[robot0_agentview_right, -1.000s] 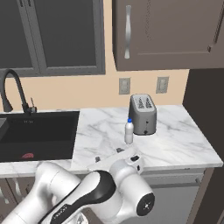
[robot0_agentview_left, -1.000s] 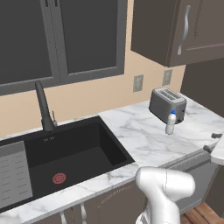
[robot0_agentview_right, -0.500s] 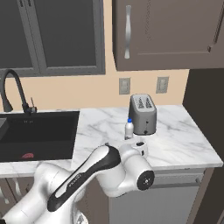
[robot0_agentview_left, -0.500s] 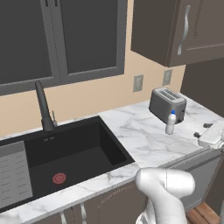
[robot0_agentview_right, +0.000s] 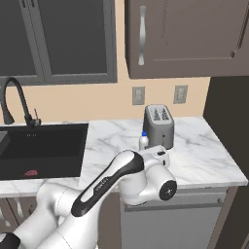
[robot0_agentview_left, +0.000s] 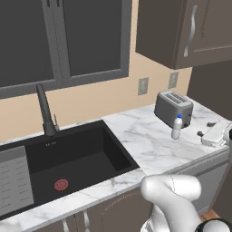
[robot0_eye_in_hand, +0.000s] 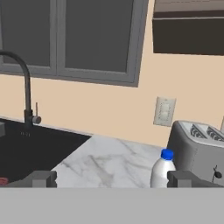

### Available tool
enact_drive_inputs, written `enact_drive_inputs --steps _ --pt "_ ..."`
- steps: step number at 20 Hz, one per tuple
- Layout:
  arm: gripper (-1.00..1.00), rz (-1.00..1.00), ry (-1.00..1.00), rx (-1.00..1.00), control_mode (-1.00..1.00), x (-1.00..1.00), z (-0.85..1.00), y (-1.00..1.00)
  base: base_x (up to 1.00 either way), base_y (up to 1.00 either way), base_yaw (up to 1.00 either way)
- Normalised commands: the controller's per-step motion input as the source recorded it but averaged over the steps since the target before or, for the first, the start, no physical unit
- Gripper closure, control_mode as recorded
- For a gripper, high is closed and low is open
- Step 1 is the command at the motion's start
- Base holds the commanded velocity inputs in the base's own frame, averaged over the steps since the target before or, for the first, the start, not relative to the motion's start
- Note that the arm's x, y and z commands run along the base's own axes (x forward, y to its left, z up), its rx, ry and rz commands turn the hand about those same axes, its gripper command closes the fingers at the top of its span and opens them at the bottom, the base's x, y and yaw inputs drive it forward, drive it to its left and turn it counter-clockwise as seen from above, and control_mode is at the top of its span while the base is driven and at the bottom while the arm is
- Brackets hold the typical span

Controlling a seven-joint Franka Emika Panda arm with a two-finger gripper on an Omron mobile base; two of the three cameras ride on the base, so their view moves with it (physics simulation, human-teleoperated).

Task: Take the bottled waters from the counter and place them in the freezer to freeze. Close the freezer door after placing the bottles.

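Standing beyond tool (robot0_eye_in_hand: 109,178): white bottle (robot0_eye_in_hand: 162,169).

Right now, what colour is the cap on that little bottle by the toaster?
Blue, on a white bottle beside the grey toaster; the hand view shows it best.

- On the counter (robot0_agentview_left: 136,136), toward its right end: toaster (robot0_agentview_left: 173,108), back near the wall.
- Just before the toaster, at its left front corner: bottle (robot0_agentview_left: 177,127), upright.
- Set into the counter, left of both: sink (robot0_agentview_left: 68,161), with faucet (robot0_agentview_left: 45,111) behind it.
- On the wall behind the toaster: two outlets (robot0_agentview_right: 139,95).
- Above the toaster: wall cabinet (robot0_agentview_right: 185,36).
- Above the sink: window (robot0_agentview_left: 59,41).
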Motion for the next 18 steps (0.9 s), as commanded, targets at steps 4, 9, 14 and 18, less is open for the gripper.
enact_drive_inputs --steps 4,9,14,18 --pt "-1.00 0.00 0.00 0.00 -1.00 0.26 -0.20 -0.01 0.00 0.00 0.00" --pt "-1.00 0.00 0.00 0.00 -1.00 0.33 -0.23 0.00 0.00 0.00 0.00" --pt "-1.00 0.01 0.00 0.00 -1.00 0.34 -0.21 0.00 0.00 0.00 0.00" --pt "-1.00 0.00 0.00 0.00 -1.00 0.33 -0.21 0.00 0.00 0.00 0.00"
